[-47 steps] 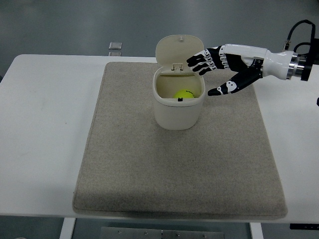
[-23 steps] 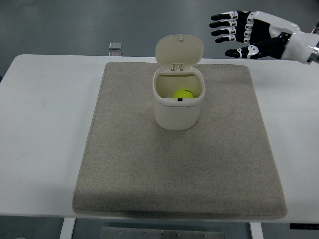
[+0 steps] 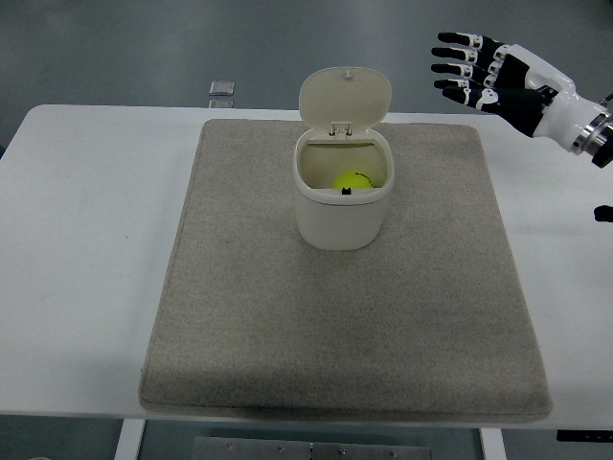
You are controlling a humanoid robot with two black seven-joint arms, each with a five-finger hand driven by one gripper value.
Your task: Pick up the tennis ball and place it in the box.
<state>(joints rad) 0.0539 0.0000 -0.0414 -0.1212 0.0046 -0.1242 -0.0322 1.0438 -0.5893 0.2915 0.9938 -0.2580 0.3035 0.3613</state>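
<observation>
A yellow-green tennis ball (image 3: 353,180) lies inside a cream box (image 3: 342,216) with its hinged lid (image 3: 345,98) standing open at the back. The box sits on a grey mat (image 3: 345,316). My right hand (image 3: 469,69) is raised above the table's far right, well clear of the box, fingers spread and holding nothing. My left arm is out of view.
The mat lies on a white table (image 3: 86,240). A small grey square object (image 3: 222,88) sits beyond the table's far edge.
My right hand has lifted away from the box rim, up and to the right, and stays open. The ball rests in the box throughout.
</observation>
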